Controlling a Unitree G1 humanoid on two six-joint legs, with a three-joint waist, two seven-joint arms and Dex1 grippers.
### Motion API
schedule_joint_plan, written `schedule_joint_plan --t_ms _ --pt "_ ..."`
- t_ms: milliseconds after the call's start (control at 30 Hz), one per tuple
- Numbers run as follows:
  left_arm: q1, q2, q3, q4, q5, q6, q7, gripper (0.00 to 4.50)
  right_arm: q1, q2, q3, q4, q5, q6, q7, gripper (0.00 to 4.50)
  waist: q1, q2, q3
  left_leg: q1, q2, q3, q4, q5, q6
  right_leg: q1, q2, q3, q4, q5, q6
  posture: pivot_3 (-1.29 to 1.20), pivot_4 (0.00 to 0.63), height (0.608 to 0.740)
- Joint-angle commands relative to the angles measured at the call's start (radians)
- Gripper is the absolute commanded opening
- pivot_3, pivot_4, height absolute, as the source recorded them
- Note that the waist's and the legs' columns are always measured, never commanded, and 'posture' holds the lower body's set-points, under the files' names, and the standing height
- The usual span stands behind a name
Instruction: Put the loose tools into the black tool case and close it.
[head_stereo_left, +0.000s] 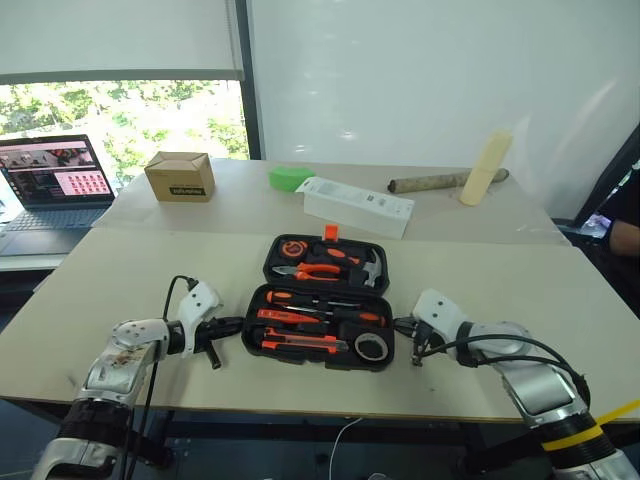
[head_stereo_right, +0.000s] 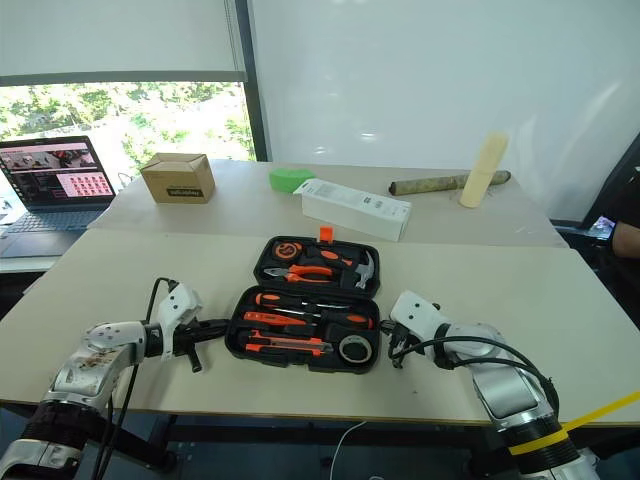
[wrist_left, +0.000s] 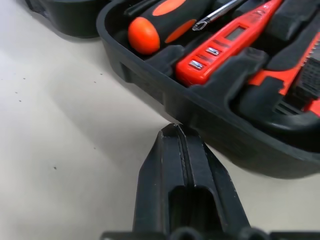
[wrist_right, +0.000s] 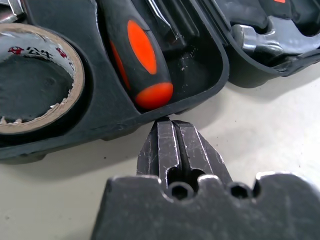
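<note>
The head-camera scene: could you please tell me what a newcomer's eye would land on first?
The open black moulded-plastic tool case lies mid-table, its slots filled with orange-and-black tools, a black tape roll in its near right corner. The left gripper and right gripper, jaws shut, flank the case's near half, tips at its side walls. Behind it lies a long white box, with a brown cardboard box farther left.

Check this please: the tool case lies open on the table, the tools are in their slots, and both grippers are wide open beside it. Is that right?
Not quite. Both wrist views show the left gripper and right gripper shut, tips against the tool case. The rest holds.
</note>
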Motion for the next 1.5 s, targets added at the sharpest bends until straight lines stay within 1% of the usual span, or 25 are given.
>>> schedule_joint_plan --t_ms 33,200,300,367,433,533,667,800,967,1000,1033,1233,1333,1500 --pt "0.045 0.015 -0.024 -0.113 -0.038 0.010 -0.070 0.03 0.002 -0.008 -0.001 -0.105 0.021 0.016 0.026 0.00 -0.001 0.000 0.000 0.000 0.000 0.000 0.000 0.000 0.000 0.000 0.000 0.000 0.000 0.000 0.000 0.00 0.150 0.740" --pt "0.121 0.030 -0.011 -0.197 -0.073 0.048 -0.092 0.03 0.037 -0.023 -0.001 -0.188 0.038 0.075 0.045 0.00 -0.004 0.000 0.000 0.000 0.001 0.000 0.000 0.000 0.001 0.000 0.000 0.000 -0.001 0.000 0.000 0.00 0.150 0.740" --pt "0.155 0.032 0.001 -0.224 -0.065 0.048 -0.070 0.03 0.065 -0.040 -0.013 -0.219 0.034 0.112 0.045 0.00 -0.006 0.000 0.000 0.000 0.001 0.000 0.000 -0.001 0.001 0.000 0.001 0.000 0.000 0.000 0.000 0.00 0.150 0.740" --pt "0.170 0.046 0.023 -0.217 -0.048 0.058 -0.040 0.03 0.084 -0.059 -0.031 -0.224 0.031 0.120 0.046 0.00 -0.006 0.000 0.000 0.001 0.001 0.000 0.000 -0.001 0.001 0.000 0.000 0.000 0.000 0.000 0.000 0.00 0.150 0.740" --pt "0.176 0.071 0.051 -0.188 -0.032 0.058 -0.016 0.03 0.094 -0.081 -0.055 -0.213 0.032 0.108 0.051 0.00 -0.007 0.000 0.000 0.001 0.001 0.000 0.000 -0.003 0.006 0.000 0.000 0.001 0.000 0.000 0.000 0.00 0.150 0.740" --pt "0.166 0.102 0.070 -0.138 -0.019 0.030 -0.014 0.03 0.082 -0.095 -0.083 -0.192 0.044 0.095 0.053 0.00 -0.009 0.000 0.000 0.003 0.001 0.000 0.000 -0.004 0.006 0.001 0.000 0.001 0.001 0.000 -0.001 0.00 0.150 0.740" --pt "0.021 0.092 0.060 -0.007 0.005 0.036 0.037 0.03 -0.041 -0.071 -0.070 -0.109 0.028 0.099 0.026 0.00 -0.011 0.000 0.001 0.006 0.001 0.000 -0.001 -0.003 0.006 0.003 0.001 0.001 0.002 0.000 -0.002 0.00 0.150 0.740" --pt "-0.102 0.030 0.033 0.073 0.007 0.052 0.060 0.03 -0.165 -0.024 -0.007 0.013 -0.037 0.132 -0.024 0.00 -0.011 -0.001 0.001 0.007 0.001 -0.001 -0.001 0.001 0.005 0.005 0.001 0.000 0.002 0.002 -0.004 0.00 0.150 0.740" --pt "-0.226 -0.038 -0.027 0.189 0.085 0.041 0.124 0.03 -0.273 0.028 0.076 0.184 -0.092 0.102 -0.020 0.00 -0.009 -0.001 0.001 0.007 0.000 0.000 -0.001 0.001 0.005 0.007 0.001 -0.001 0.001 0.002 -0.004 0.00 0.150 0.740" --pt "-0.240 -0.047 -0.033 0.204 0.093 0.040 0.130 0.03 -0.287 0.037 0.086 0.209 -0.097 0.089 -0.017 0.00 -0.011 -0.001 0.001 0.007 0.000 0.000 -0.001 0.002 0.003 0.007 0.001 -0.001 0.001 0.002 -0.004 0.00 0.150 0.740" --pt "-0.251 -0.054 -0.037 0.215 0.099 0.037 0.133 0.03 -0.299 0.045 0.093 0.230 -0.099 0.076 -0.013 0.00 -0.012 -0.001 0.001 0.006 0.000 0.000 -0.001 0.004 -0.001 0.007 0.001 -0.001 0.001 0.002 -0.003 0.00 0.150 0.740" --pt "-0.268 -0.087 -0.048 0.220 0.089 -0.001 0.089 0.03 -0.342 0.095 0.111 0.306 -0.098 -0.018 0.016 0.00 -0.016 -0.001 0.001 0.002 0.000 0.000 -0.004 0.004 -0.001 0.004 0.001 -0.001 -0.001 0.003 -0.001 0.00 0.150 0.740" --pt "-0.250 -0.088 -0.048 0.192 0.074 0.006 0.057 0.03 -0.334 0.097 0.115 0.291 -0.095 -0.042 0.044 0.00 -0.016 -0.001 0.001 0.001 0.000 0.000 -0.005 0.004 -0.001 0.003 0.001 -0.002 -0.001 0.003 -0.001 0.00 0.150 0.740" --pt "-0.188 -0.059 -0.043 0.122 0.067 0.021 0.024 0.03 -0.291 0.068 0.115 0.209 -0.085 -0.006 0.099 0.00 -0.016 -0.001 0.001 0.002 0.000 0.000 -0.007 0.004 -0.001 0.003 0.001 -0.001 -0.001 0.002 -0.001 0.00 0.150 0.740"
